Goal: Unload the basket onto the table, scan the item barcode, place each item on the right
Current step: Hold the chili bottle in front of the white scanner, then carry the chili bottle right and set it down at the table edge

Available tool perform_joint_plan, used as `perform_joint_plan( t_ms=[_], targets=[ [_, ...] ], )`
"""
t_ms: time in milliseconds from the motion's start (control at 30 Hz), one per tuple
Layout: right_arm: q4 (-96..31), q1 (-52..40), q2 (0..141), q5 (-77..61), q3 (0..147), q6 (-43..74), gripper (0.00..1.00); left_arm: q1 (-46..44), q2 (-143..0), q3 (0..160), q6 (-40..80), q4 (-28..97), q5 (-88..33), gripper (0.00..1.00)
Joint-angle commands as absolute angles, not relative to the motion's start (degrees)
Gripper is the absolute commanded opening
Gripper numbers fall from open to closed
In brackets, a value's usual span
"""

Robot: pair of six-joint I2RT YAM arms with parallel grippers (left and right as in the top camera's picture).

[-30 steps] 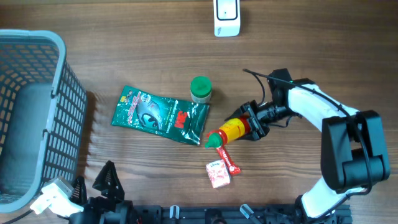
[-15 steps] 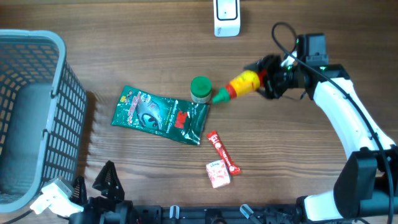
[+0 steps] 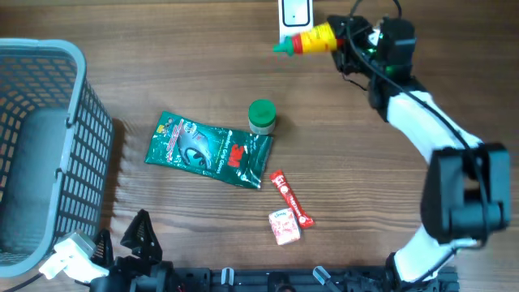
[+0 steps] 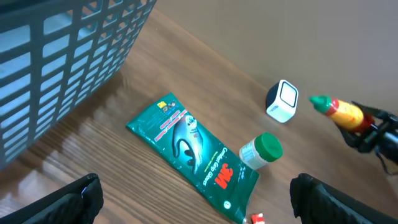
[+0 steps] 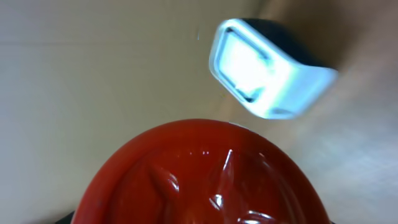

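A red and yellow sauce bottle (image 3: 312, 39) with a green cap hangs sideways at the table's far edge, my right gripper (image 3: 339, 36) shut on its base. Its cap end lies over the lower part of the white scanner (image 3: 293, 10). The left wrist view shows the bottle (image 4: 341, 111) just right of the scanner (image 4: 283, 101). Seen from the right wrist, the bottle's red body (image 5: 205, 177) fills the lower half and hides the fingers, with the scanner's window (image 5: 267, 68) just beyond it. My left gripper (image 3: 122, 239) sits open at the near left edge, holding nothing.
A grey basket (image 3: 49, 57) stands at the left. A green packet (image 3: 209, 150) and a green-lidded jar (image 3: 261, 116) lie mid-table. Nearer the front are a red stick sachet (image 3: 290, 199) and a small pink packet (image 3: 284, 227).
My right arm has lifted the bottle from the middle of the table and carried it to the far edge, over the scanner. The left arm has stayed still.
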State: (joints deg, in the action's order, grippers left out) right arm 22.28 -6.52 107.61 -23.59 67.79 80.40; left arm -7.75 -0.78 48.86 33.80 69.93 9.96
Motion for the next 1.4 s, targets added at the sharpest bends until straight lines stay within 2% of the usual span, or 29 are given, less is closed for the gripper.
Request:
perform_joint_plan(
  t_ms=[0,233,467,667,767,833,900,1067,1167,1300,1367],
  targets=[
    [31.3,-6.9,113.4,-23.9,68.8,88.1,0.60,-7.3,-0.3,49.0,34.1,69.7,9.7,1.00],
    [33.7,-6.9,125.7,-20.2,81.0,88.4,0.59,-7.3,-0.3,49.0,34.1,69.8,9.7,1.00],
    [26.9,-7.6,133.6,-15.1,94.5,87.0,0.59,-7.3,-0.3,49.0,34.1,69.7,9.7,1.00],
    [25.7,-9.5,137.5,-12.7,98.5,87.2,0.59,-7.3,-0.3,49.0,34.1,69.7,9.7,1.00],
    [25.9,-10.0,137.7,-13.1,98.6,87.0,0.59,-7.3,-0.3,49.0,34.1,69.7,9.7,1.00],
    [26.7,-10.1,137.7,-13.0,99.2,82.8,0.59,-7.3,-0.3,49.0,34.1,69.7,9.7,1.00],
    [26.1,-10.1,137.7,-13.5,100.7,77.5,0.56,-7.3,-0.3,49.0,34.1,69.7,9.7,1.00],
    [24.7,-7.9,136.2,-22.8,103.9,76.5,0.50,-7.3,-0.3,49.0,34.1,69.7,9.7,1.00],
    [16.8,-3.9,132.7,-24.5,103.9,75.8,0.48,-7.3,-0.3,49.0,34.1,69.8,9.7,1.00],
    [-1.3,3.8,128.9,-24.8,103.9,73.0,0.47,-7.3,-0.3,49.0,34.1,69.8,9.7,1.00],
    [-8.1,8.2,127.9,-27.0,103.9,70.7,0.43,-7.3,-0.3,49.0,34.1,69.7,9.7,1.00]
  ],
)
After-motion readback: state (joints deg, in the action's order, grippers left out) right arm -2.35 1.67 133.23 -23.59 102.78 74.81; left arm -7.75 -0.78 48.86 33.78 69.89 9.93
